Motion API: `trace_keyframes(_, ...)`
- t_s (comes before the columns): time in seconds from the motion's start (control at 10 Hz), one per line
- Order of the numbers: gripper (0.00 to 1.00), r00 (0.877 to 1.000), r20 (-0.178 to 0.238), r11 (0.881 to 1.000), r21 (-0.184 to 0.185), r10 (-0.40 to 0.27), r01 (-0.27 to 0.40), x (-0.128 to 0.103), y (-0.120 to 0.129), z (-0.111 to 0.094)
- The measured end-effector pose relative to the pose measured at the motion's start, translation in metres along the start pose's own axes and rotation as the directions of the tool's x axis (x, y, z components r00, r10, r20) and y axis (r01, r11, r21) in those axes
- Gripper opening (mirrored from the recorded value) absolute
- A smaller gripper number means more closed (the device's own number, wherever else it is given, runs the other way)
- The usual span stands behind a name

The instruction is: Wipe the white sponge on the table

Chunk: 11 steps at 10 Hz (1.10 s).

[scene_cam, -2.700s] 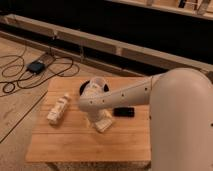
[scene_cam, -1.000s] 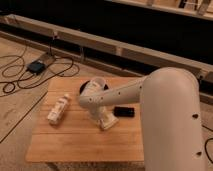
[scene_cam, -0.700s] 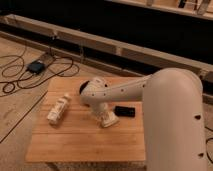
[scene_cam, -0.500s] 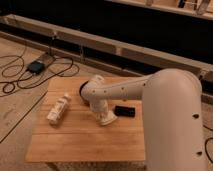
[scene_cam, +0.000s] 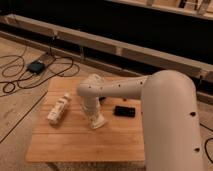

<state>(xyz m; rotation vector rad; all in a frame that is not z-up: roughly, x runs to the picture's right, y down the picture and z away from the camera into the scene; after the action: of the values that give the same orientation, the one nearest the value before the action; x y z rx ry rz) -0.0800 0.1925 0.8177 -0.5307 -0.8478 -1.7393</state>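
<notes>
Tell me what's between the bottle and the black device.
The gripper and the sponge at its tip, low on the table; bare wood either side, toward bottle and device. Camera view shows it.

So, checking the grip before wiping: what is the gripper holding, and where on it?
The gripper, low over the table, is shut on the white sponge, apparently from above; the exact hold is hidden.

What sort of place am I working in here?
Probably an indoor lab or test space: a low wooden table, loose cables and a power brick on the floor, long rails behind. The gripper is down on the white sponge mid-table.
</notes>
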Motion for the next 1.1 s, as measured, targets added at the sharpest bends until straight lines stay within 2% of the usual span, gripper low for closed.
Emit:
trace_keyframes(0.1, 0.0, 0.999, 0.044, 1.0, 0.025, 0.001, -0.002, -0.015, -0.004, -0.003)
trace_keyframes(0.3, 0.0, 0.993, 0.115, 0.999, 0.045, 0.016, -0.022, -0.04, 0.002, -0.007)
trace_keyframes(0.4, 0.0, 0.986, 0.164, 0.998, 0.049, 0.033, -0.041, -0.056, 0.01, -0.007)
trace_keyframes(0.5, 0.0, 0.975, 0.215, 0.997, 0.042, 0.059, -0.07, -0.07, 0.026, -0.008)
trace_keyframes(0.7, 0.0, 0.956, 0.264, 0.99, 0.017, 0.13, -0.139, -0.08, 0.062, -0.01)
trace_keyframes(0.9, 0.0, 0.94, 0.278, 0.98, -0.013, 0.196, -0.201, -0.076, 0.095, -0.009)
trace_keyframes(1.1, 0.0, 0.934, 0.263, 0.97, -0.045, 0.241, -0.238, -0.059, 0.12, -0.007)
